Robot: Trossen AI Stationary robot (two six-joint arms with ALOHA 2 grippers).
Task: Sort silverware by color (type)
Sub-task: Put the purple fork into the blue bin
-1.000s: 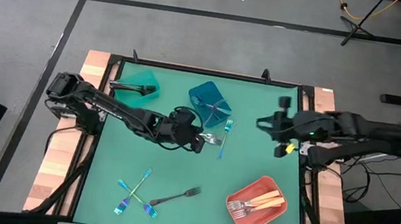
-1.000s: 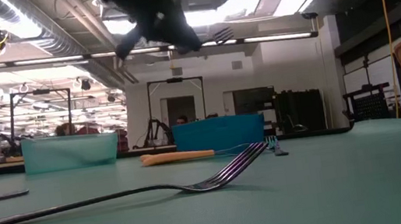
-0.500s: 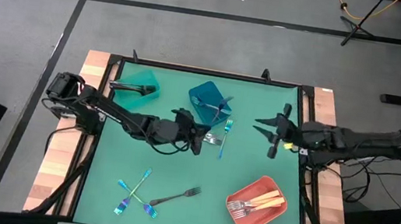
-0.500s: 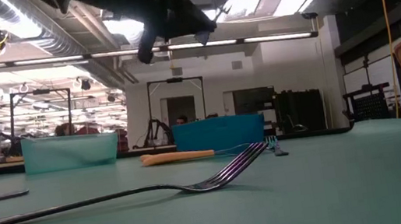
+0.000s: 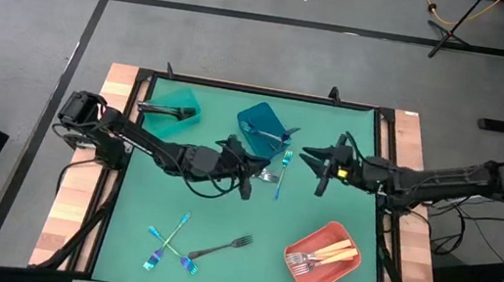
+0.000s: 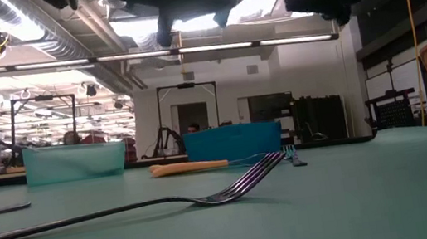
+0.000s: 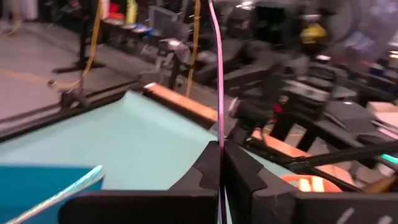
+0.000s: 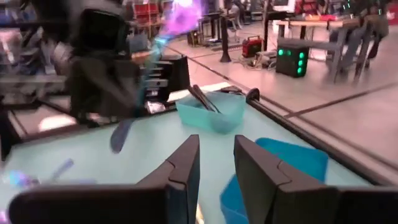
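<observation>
Worktop [image 5: 145, 195]: green, and it carries three bins and the loose forks; both my arms reach in toward the middle.
Blue bin [image 5: 257, 122]: just beside my left hand; I judge that the held fork belongs here, but I cannot read its contents well.
Coral bin [image 5: 308, 268]: holds gold-handled forks, well apart from this step.
Left hand [image 5: 250, 168]: fully closed on a thin fork, above the worktop.
Right hand [image 5: 320, 161]: partly open with nothing between the fingers, near the left hand and pointing toward it.
Held fork [image 7: 216, 74]: stands up from my closed fingers and shows a purple sheen in the right wrist view.
Advice: I hand the fork to my right hand, and only then open the left hand. The right hand should take the fork by its free end.
Loose forks: one iridescent fork [image 5: 281, 173] lies by the blue bin; a black fork [image 5: 220, 247] lies near the front.
</observation>
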